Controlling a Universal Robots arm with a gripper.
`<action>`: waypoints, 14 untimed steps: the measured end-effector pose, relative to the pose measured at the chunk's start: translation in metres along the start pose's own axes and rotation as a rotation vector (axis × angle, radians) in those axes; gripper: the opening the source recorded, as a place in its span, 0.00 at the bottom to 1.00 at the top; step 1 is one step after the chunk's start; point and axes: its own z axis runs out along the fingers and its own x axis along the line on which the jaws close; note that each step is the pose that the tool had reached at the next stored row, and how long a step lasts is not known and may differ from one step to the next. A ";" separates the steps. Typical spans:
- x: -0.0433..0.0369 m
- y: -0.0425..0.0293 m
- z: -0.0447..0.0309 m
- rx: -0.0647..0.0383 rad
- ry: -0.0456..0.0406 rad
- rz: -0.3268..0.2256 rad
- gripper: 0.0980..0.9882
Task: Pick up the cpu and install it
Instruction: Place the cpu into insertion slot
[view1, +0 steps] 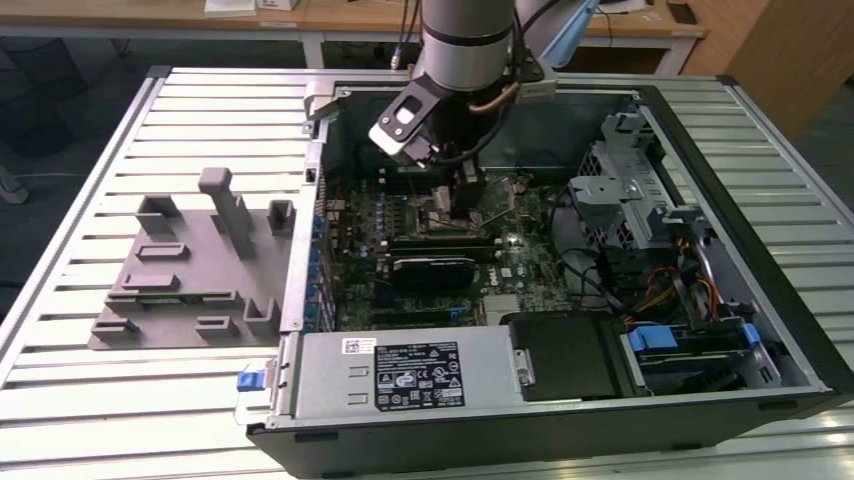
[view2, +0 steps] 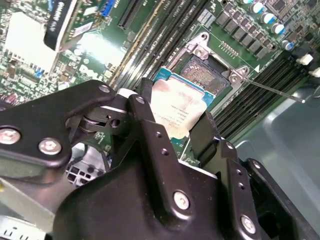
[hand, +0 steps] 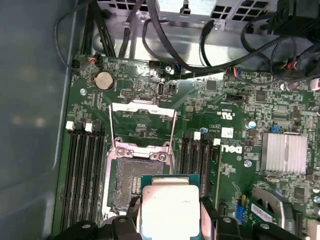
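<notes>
gripper (view2: 172, 117) clamps cpu (hand: 170, 212) | over open socket (hand: 125, 185) | contact unclear, cpu sides hidden

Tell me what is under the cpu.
The open socket lies below the cpu; part of it shows beside the cpu, the rest is covered.

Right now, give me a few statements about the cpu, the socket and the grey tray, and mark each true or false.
1. The fingers hold the cpu. True.
2. The cpu is seated in the socket. False: the socket is bare; the cpu sits between the fingers, partly over it.
3. The socket's cover frame is folded open. True.
4. The grey tray lies inside the computer case. False: it lies on the slatted table beside the case, at the exterior view's left.
</notes>
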 end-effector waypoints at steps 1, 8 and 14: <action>0.0014 0.0000 0.0015 0.001 -0.0001 0.003 0.50; 0.0136 0.0003 0.0141 0.014 0.0006 0.014 0.50; 0.0181 0.0002 0.0234 0.029 0.0005 0.029 0.50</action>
